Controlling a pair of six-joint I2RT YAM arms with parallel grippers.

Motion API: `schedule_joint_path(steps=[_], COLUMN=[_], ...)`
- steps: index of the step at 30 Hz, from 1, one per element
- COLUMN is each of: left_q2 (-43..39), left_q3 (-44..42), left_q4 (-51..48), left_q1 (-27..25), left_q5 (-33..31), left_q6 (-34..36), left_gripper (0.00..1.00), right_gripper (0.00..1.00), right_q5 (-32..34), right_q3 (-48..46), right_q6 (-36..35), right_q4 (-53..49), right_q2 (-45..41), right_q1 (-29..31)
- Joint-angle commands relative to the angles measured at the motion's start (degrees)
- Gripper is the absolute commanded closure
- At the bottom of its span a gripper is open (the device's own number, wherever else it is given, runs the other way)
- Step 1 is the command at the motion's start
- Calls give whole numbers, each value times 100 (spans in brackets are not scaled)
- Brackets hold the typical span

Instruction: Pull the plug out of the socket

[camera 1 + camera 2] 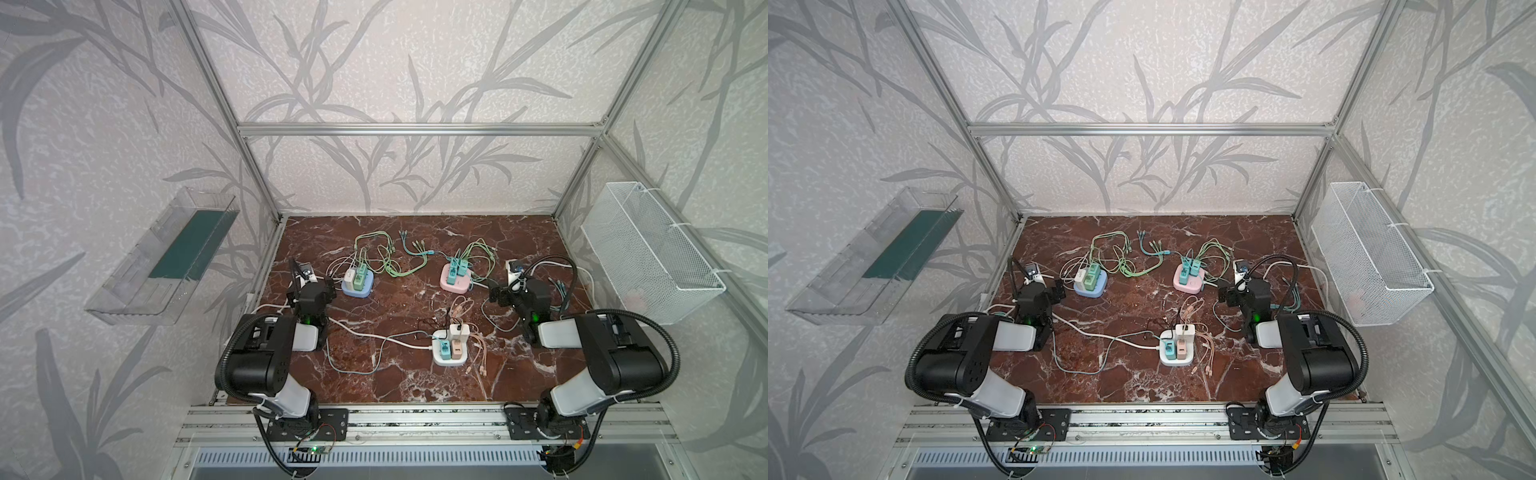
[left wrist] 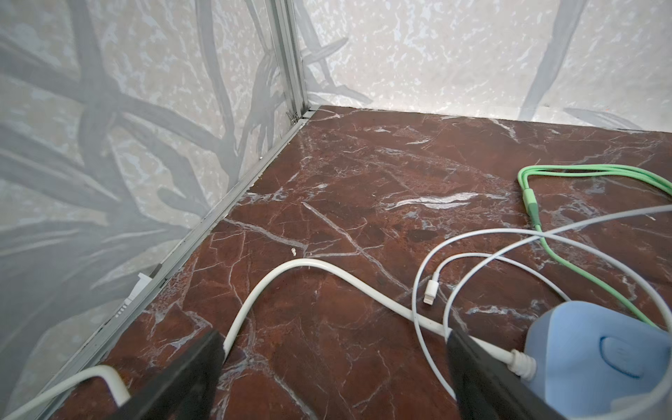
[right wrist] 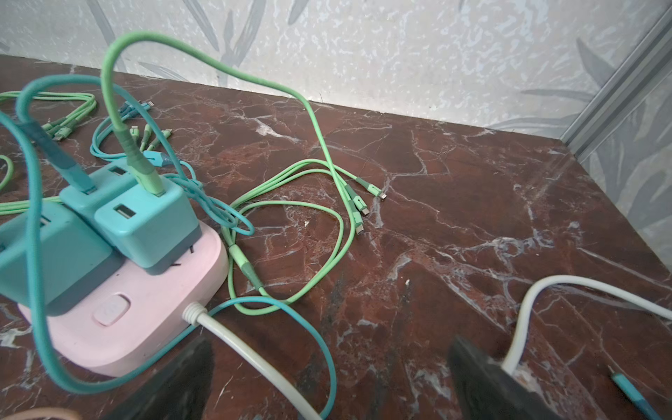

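Observation:
Three socket blocks sit on the red marble floor, each with plugs standing in it. The blue socket block (image 1: pixel 357 293) carries white and green plugs (image 1: pixel 356 279). On the pink socket block (image 1: pixel 461 286) stand teal plugs (image 3: pixel 145 222) with teal and green cables in them. The white socket block (image 1: pixel 451 359) holds teal, pink and white plugs. My left gripper (image 2: pixel 334 338) is open over the blue block's white lead, just left of the block (image 2: pixel 600 360). My right gripper (image 3: pixel 331 345) is open, right of the pink block (image 3: pixel 152 327), above its white lead. Neither touches a plug.
Loose green, teal, pink and white cables (image 1: pixel 386 257) trail between the blocks. Small outlets sit by the left wall (image 1: pixel 306 272) and the right wall (image 1: pixel 515 266). A wire basket (image 1: pixel 648 253) hangs on the right wall, a clear tray (image 1: pixel 166 257) on the left.

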Motion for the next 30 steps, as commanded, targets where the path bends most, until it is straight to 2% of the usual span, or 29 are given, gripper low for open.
schedule_joint_path(steps=[1,24,26,28,30], left_q2=[42,19,-361,-889,-1345], left_q3=[78,91,256,752,1431], left_q4=[156,180,-464,-1817,-3457], left_q1=[14,13,4,2,2], left_q5=[18,21,199,260,94], left_q6=[0,36,83,93,-249], left_gripper=[3,1,1,1,1], right_gripper=[1,0,1,3,4], right_q5=[-3,-2,202,341,327], right_q3=[-12,-29,85,569,971], right_q6=[26,54,139,360,425], right_q4=[175,227,-339,-1911,-3066], right_q2=[13,-3,-395,-1012,-1473], right_q1=[1,-11,-14,-37,-43])
